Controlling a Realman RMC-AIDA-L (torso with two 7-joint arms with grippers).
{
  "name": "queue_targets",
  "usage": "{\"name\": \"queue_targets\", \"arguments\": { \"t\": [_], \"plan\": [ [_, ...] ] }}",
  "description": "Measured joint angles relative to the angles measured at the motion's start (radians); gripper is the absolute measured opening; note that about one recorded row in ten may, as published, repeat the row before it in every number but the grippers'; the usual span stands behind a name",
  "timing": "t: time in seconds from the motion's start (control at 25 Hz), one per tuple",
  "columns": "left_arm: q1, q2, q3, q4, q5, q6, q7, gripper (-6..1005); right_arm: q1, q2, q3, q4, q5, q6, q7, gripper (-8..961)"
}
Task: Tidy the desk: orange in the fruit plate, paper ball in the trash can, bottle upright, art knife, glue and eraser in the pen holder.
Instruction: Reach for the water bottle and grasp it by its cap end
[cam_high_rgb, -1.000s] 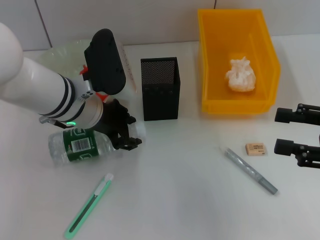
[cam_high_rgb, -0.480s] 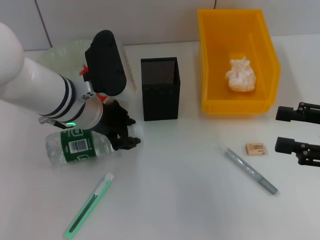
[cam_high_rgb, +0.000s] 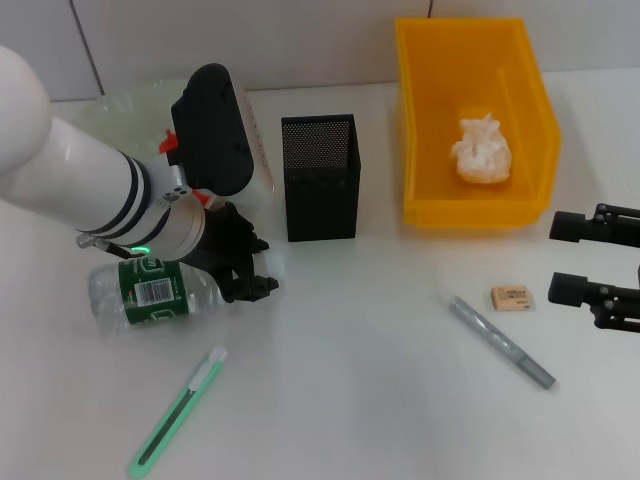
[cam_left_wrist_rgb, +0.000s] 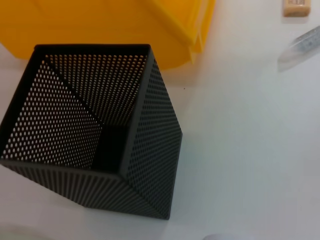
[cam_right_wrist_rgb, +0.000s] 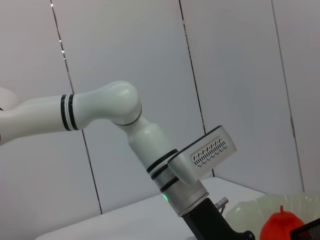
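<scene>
**Left gripper at the lying bottle's neck**

The yellow trash can (cam_high_rgb: 475, 120) holds the paper ball (cam_high_rgb: 481, 150). The black pen holder (cam_high_rgb: 320, 178) shows its bare inside only in the left wrist view. The bottle (cam_high_rgb: 150, 295) lies on its side, shifted slightly left since a second ago. The left gripper (cam_high_rgb: 245, 272) sits at its neck; grip unclear. The right gripper (cam_high_rgb: 570, 260), fingers spread, waits beside the eraser (cam_high_rgb: 511, 297). Glue (cam_high_rgb: 500, 342) and art knife (cam_high_rgb: 180, 410) lie flat. The right wrist view best shows the orange (cam_right_wrist_rgb: 281, 227) in the fruit plate (cam_right_wrist_rgb: 250, 212).
</scene>
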Motion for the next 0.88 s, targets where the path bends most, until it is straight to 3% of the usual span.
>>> {"name": "queue_targets", "arguments": {
  "t": [0.88],
  "plan": [
    [0.027,0.001,-0.006,0.069,0.002,0.037,-0.027,449,0.003,-0.004,0.001,0.01,0.002,0.013,0.0,663]
  ]
}}
